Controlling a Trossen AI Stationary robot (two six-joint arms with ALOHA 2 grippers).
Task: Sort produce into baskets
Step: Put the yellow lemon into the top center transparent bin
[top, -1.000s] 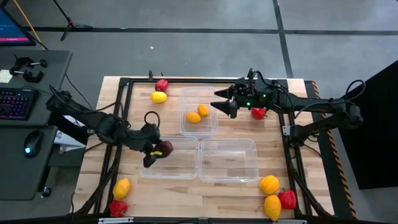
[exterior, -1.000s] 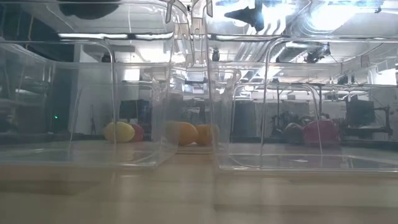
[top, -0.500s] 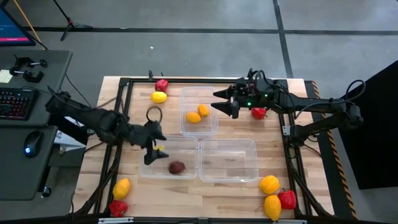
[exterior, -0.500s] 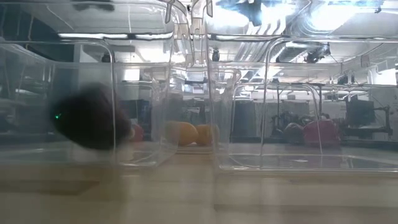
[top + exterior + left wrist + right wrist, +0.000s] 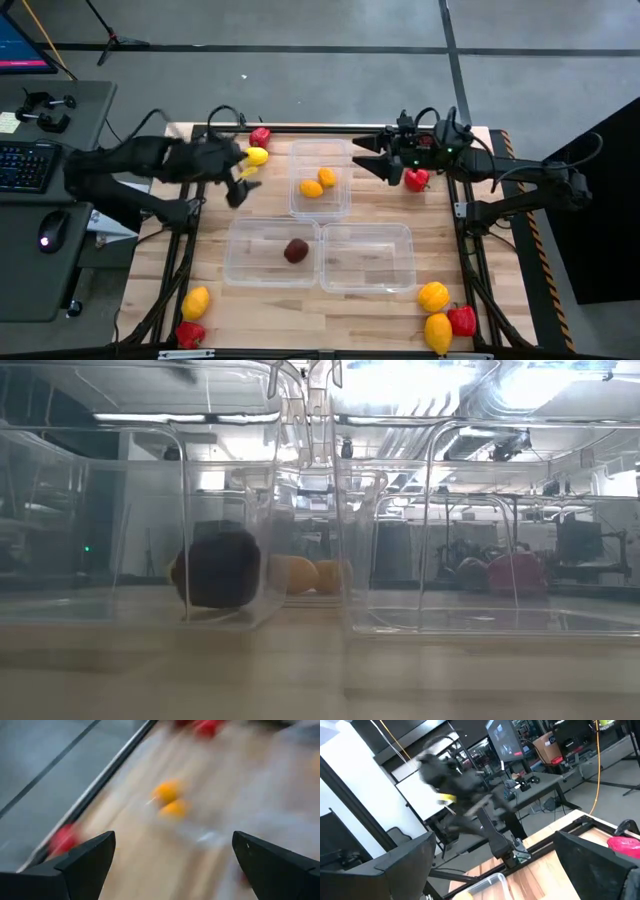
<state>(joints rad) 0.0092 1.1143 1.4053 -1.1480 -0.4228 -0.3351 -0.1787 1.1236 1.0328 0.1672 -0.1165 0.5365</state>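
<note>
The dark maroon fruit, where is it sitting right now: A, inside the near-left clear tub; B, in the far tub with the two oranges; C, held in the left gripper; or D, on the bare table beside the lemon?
A: the dark maroon fruit lies alone on the floor of the near-left clear tub, while the open left gripper is up by the lemon, holding nothing.

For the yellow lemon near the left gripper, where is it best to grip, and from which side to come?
Probably from straight above, closing across the short middle of the lemon. It lies flat on the table, and a red pepper sits close beside it, so the open left gripper has little room from that side.
</note>
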